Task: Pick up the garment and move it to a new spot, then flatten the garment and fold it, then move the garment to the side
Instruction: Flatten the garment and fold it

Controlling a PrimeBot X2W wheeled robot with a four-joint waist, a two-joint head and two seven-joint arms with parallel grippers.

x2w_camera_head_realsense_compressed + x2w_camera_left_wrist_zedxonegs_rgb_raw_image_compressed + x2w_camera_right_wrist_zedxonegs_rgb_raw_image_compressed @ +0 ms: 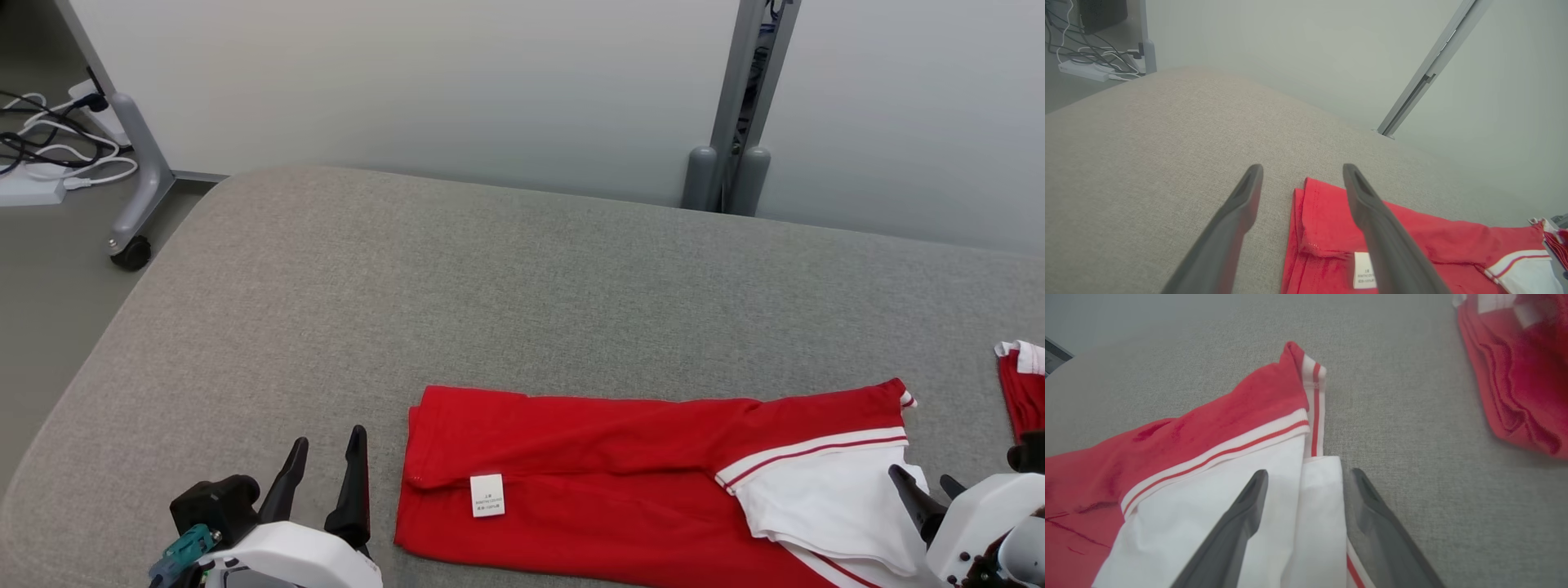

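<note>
A: Location of garment (620, 482)?
B: Flat on the grey surface (408, 269), near the front edge, already folded lengthwise into a long band. Stretches from just beside left gripper (328, 435) across to right gripper (921, 476).
A: State of fingers?
B: Spread wide on both sides, holding nothing. Left pair at the hem end, with one finger over the red corner in the left wrist view. Right pair over the white section (824, 498); hard to tell whether touching the cloth.
A: Step in hand?
B: Probably the crosswise fold. Pinch all layers at one short end, low to the surface, then lift only a little and carry over to the other end. Match edges before letting go. Smooth the loose white section first, or risk a lopsided stack.
A: Materials?
B: Red knit, soft, limp, faintly creased. White ribbed trim (1220, 451) with a thin red stripe. Small white label (487, 495) near the hem. Woven grey upholstery underneath, slightly rough, likely grippy. Second garment (1020, 392), red and white, bunched at far right, apart from this one.
</note>
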